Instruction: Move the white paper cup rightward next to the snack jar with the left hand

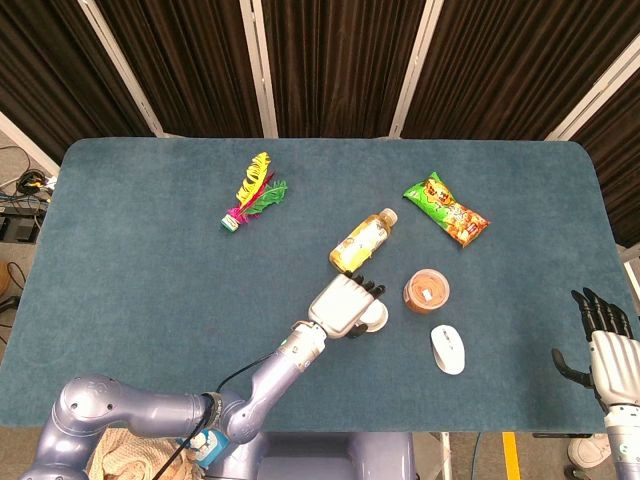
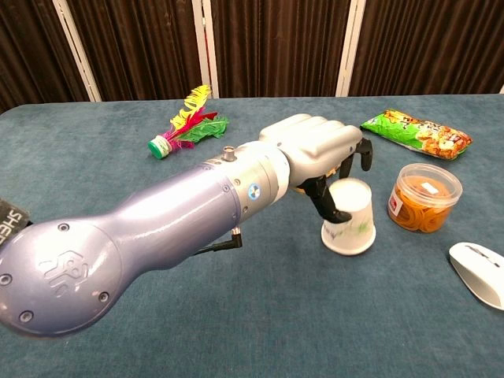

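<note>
At the lower right of the chest view a smooth white computer mouse [image 2: 478,272] lies near the frame's edge, with bare teal felt of the table [image 2: 236,323] spread across the whole lower foreground. Just above centre right, the white paper cup [image 2: 349,227] is seen upside down, its wide rim on the cloth and a faint green print on its tapered wall. It is gripped by the left hand [image 2: 319,150], whose dark fingers are curled around its upper part from above. A narrow strip of cloth separates the cup from the snack jar [image 2: 424,196], a clear round tub with orange contents at centre right. Further back, a glossy green snack bag [image 2: 416,131] lies at upper right and a feathered shuttlecock [image 2: 185,126] at upper left. In the head view a yellow drink bottle [image 1: 362,241] lies above the hand. The right hand [image 1: 606,345] is held off the table's lower right corner, fingers spread and holding nothing.
</note>
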Motion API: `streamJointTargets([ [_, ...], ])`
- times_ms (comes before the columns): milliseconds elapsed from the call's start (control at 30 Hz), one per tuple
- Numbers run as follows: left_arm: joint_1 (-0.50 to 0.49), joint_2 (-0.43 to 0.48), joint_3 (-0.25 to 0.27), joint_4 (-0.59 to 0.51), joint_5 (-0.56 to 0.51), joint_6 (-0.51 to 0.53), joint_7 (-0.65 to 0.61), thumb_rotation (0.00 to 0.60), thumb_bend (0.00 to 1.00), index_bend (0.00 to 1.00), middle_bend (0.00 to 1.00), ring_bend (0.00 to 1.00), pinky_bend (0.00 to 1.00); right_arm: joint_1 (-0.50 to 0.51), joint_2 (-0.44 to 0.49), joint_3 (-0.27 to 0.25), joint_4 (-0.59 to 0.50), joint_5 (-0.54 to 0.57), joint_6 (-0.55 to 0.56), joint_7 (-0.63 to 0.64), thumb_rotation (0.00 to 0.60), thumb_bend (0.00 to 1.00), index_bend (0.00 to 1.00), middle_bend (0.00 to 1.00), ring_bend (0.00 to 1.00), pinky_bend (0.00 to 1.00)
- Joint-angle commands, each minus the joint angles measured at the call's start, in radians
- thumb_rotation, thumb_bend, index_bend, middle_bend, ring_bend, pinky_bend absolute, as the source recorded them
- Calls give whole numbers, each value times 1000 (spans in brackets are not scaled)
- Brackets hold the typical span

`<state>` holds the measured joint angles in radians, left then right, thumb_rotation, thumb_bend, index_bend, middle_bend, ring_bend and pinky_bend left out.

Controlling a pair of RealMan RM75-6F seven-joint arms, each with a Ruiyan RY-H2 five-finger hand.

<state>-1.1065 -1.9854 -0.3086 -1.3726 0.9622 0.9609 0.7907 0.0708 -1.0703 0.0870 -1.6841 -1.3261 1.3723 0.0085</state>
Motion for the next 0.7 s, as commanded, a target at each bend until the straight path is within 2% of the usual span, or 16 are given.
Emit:
streamJointTargets([
  [33,1,10,7,-21,-26,8,26,600,168,160,191,187,252,0,0,-1,0,-1,0,-1,600,347,0,0,0,27],
  [233,27,63,22,-106,-46,59,62,600,166,142,168,186,251,-2,1,-2,-1,-3,2,-3,600,347,0,0,0,27],
  [400,99,176,62,-257,-15,136,48,600,166,137,161,176,251,-2,1,-4,1,-6,3,-11,600,346,0,0,0,27],
  [533,185,300,123,-376,47,213,10,600,166,130,155,164,245,-2,-1,-6,3,-10,5,-24,600,347,0,0,0,27],
  [700,319,505,245,-485,201,302,-108,600,165,123,147,161,228,-3,-4,-6,3,-9,11,-39,600,346,0,0,0,27],
])
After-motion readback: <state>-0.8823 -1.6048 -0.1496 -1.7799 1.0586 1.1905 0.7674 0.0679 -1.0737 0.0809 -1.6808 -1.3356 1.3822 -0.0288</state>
